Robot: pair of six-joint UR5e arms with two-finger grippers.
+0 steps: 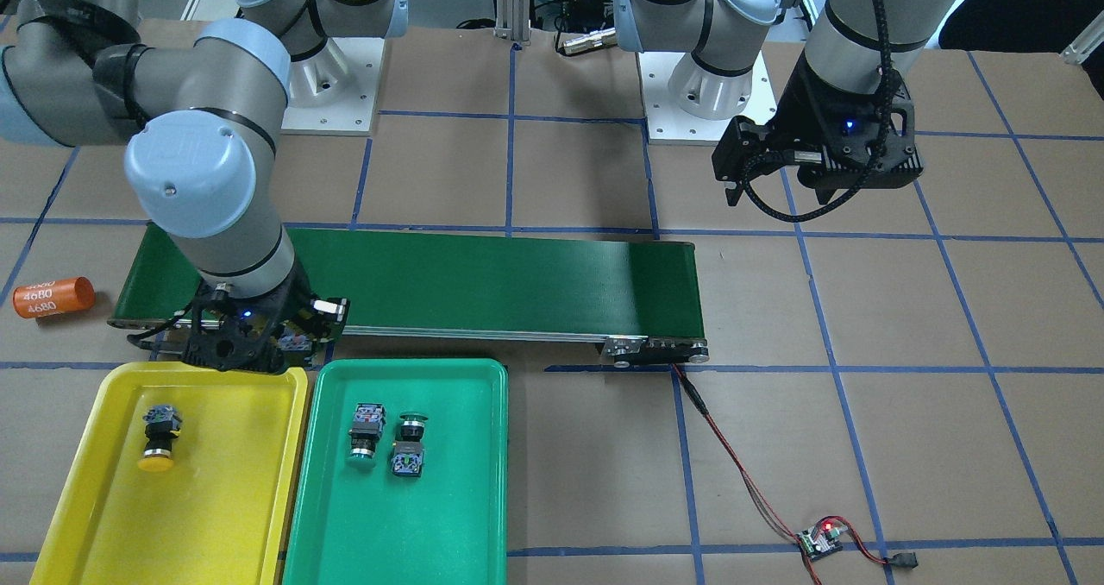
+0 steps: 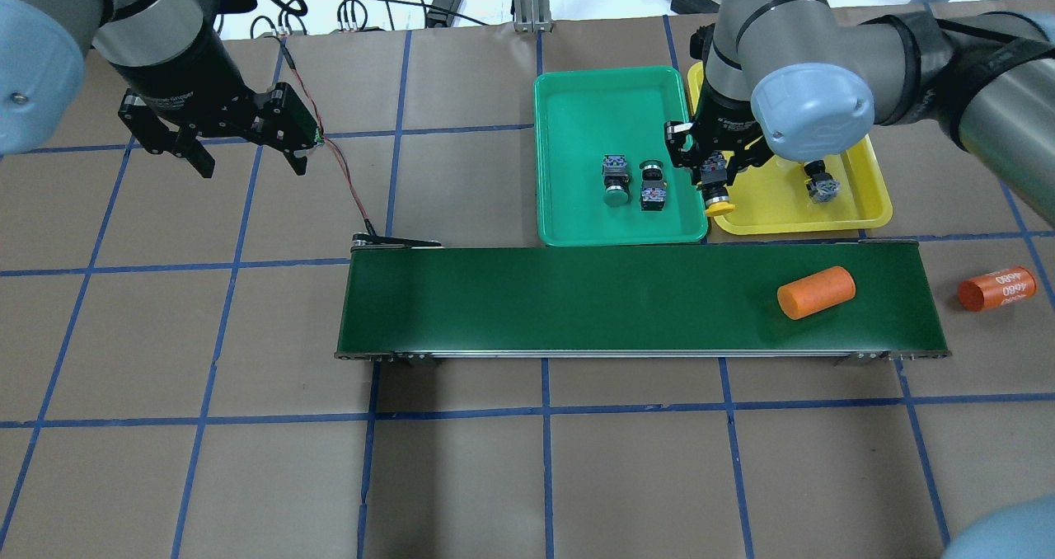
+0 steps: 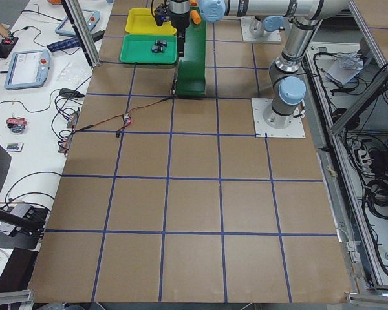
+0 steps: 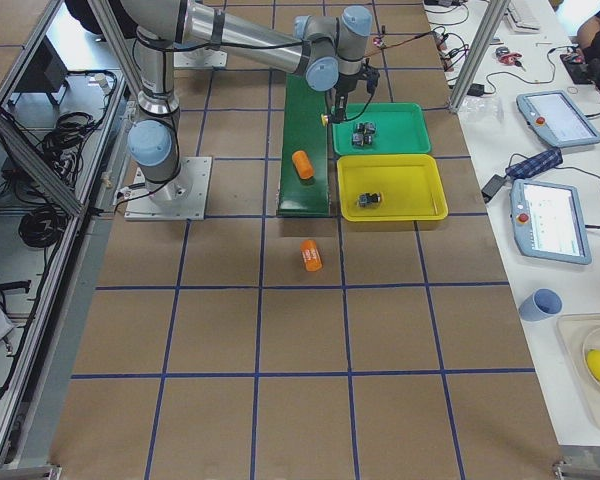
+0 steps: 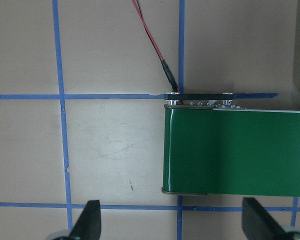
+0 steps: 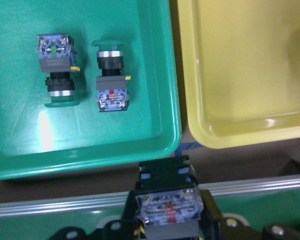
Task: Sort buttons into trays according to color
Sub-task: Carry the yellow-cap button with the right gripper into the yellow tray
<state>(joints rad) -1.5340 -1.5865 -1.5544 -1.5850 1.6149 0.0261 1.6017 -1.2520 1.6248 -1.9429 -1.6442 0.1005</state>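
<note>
Now look: your right gripper [image 2: 715, 181] is clenched on a yellow button [image 2: 719, 204], hanging over the yellow tray [image 2: 861, 213] rim where it meets the green tray [image 2: 577, 231]. Just to its left, two green buttons [image 2: 616, 181] lie in green; to its right, another yellow button [image 2: 821, 185] lies in yellow. Your left gripper [image 2: 247, 162] hangs spread wide, empty, well apart.
</note>
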